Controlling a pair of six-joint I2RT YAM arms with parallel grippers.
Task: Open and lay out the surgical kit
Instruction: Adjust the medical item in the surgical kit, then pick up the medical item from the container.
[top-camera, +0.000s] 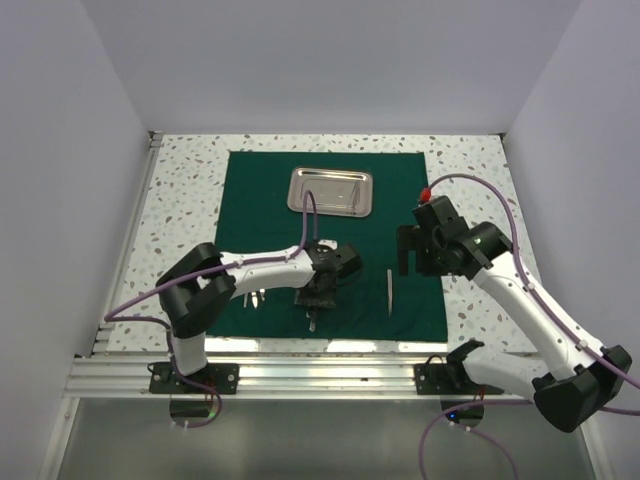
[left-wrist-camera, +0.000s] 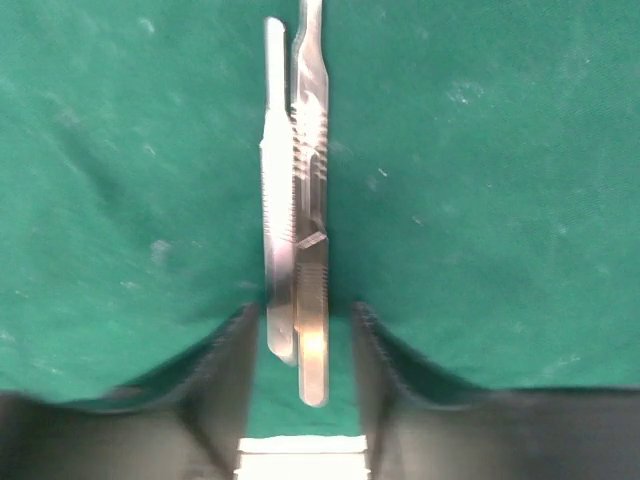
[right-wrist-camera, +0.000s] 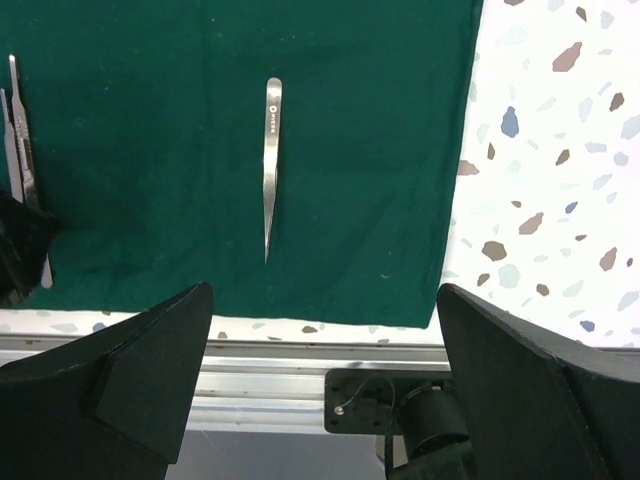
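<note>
Your green cloth (top-camera: 260, 190) lies flat on the counter (top-camera: 470, 160). The steel tray (top-camera: 345, 195) sits at its far side and the tweezers (right-wrist-camera: 270, 165) lie straight near the front, likely so each piece is easy to see. Your left tool (left-wrist-camera: 305, 320) is a little apart, low over two thin steel handles (left-wrist-camera: 300, 200) that lie between its fingers (left-wrist-camera: 225, 370), not squeezed. Your right tool (right-wrist-camera: 322, 290) is wide apart and holds nothing.

The green cloth (top-camera: 262, 205) lies flat on the table (top-camera: 185, 205). The steel tray (top-camera: 331, 190) sits at its 12 o'clock, the tweezers (top-camera: 389, 291) at 5 o'clock, and the left gripper (top-camera: 316, 300) at 6 o'clock.
</note>
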